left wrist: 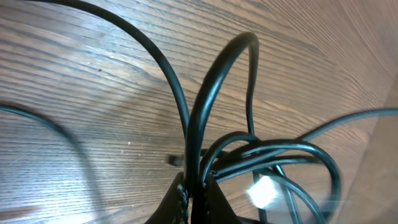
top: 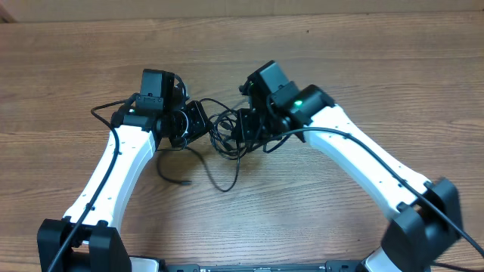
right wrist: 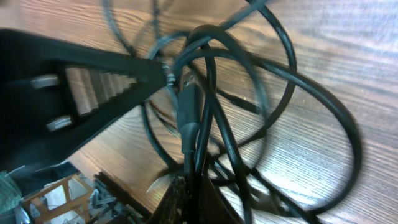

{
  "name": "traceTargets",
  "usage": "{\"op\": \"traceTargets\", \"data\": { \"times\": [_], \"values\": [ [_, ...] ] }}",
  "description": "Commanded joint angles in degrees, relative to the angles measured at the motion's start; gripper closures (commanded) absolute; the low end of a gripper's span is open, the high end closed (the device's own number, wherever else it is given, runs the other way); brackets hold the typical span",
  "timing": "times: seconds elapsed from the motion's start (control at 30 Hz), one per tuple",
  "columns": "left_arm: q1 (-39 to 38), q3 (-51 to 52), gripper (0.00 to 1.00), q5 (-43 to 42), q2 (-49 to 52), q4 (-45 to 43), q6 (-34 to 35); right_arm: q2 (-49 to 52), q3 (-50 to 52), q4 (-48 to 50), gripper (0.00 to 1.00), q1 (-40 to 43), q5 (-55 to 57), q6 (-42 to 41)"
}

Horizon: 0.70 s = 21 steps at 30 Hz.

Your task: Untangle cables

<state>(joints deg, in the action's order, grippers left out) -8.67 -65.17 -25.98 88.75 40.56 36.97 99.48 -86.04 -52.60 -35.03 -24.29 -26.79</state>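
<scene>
Pinching strands from either side, the left fingers (left wrist: 196,191) and the right fingers (right wrist: 191,190) are each clamping fully shut on the black cables (top: 224,136), which are hanging bunched in loose loops between the two arms near the middle of the wooden desk (top: 340,45). One loose end and a loop are trailing toward the desk's near edge.

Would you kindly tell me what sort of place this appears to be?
Most likely a robotics lab bench, though little beyond it shows: a white left arm and right arm at a wood-grain table, with a tangle of thin black cables between them.
</scene>
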Motion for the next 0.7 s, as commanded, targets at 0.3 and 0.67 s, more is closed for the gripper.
{"op": "traceTargets", "data": {
  "times": [0.3, 0.67],
  "values": [
    [-0.2, 0.3, 0.96, 5.6, 0.1, -1.7, 1.4, -5.2, -2.0, -3.9, 0.96, 1.9, -4.6, 6.1],
    [-0.2, 0.3, 0.96, 5.4, 0.1, -4.3, 5.1, -5.1, 1.9, -8.2, 0.96, 2.0, 4.1, 2.1]
  ]
}}
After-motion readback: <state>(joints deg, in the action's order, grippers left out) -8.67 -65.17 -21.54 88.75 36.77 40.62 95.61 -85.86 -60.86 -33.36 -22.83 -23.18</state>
